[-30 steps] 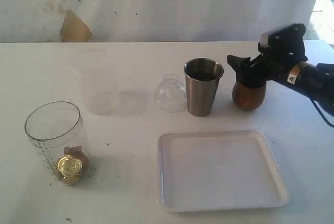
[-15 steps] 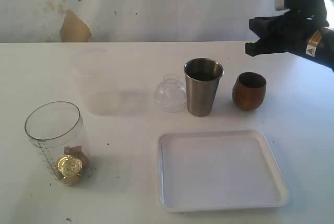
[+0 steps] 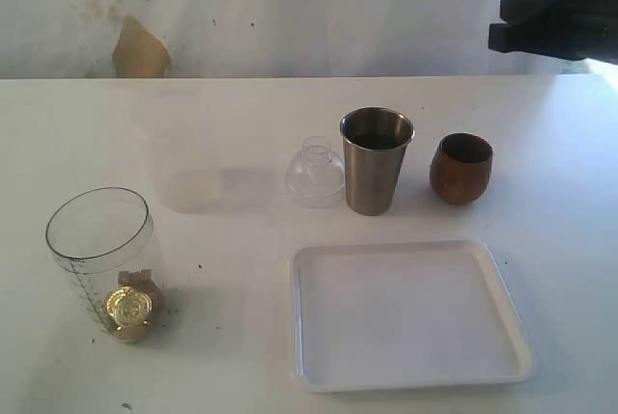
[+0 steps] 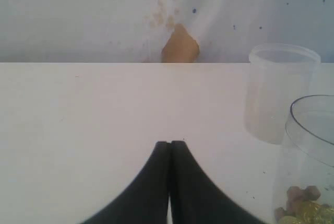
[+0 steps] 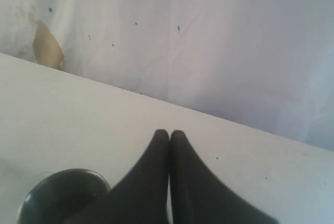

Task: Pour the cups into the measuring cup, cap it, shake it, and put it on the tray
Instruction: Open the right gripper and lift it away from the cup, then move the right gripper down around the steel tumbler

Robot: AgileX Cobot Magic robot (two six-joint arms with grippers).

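The right jaws are pressed shut tip to tip and grip nothing. In the right wrist view the dark rim of the steel tumbler (image 5: 62,195) shows close by them. The right arm (image 3: 550,23) hangs high over the far right corner of the table (image 3: 241,240), well apart from everything on it. The left jaws are likewise closed and empty, over bare table, with the measuring cup (image 4: 308,151) near them and a cloudy plastic tub (image 4: 279,93) beyond it.

On the table, the wooden cup (image 3: 461,168) stands upright nearest the right arm, just beside the tumbler. A clear dome lid (image 3: 315,173) sits just beside the tumbler on its other side. The white tray (image 3: 410,375) lies in front of the two cups. The measuring cup stands upright and uncapped at the front left, well apart from the cups and tray. Gold coin-like pieces (image 3: 127,310) and some brown bits lie at its bottom.
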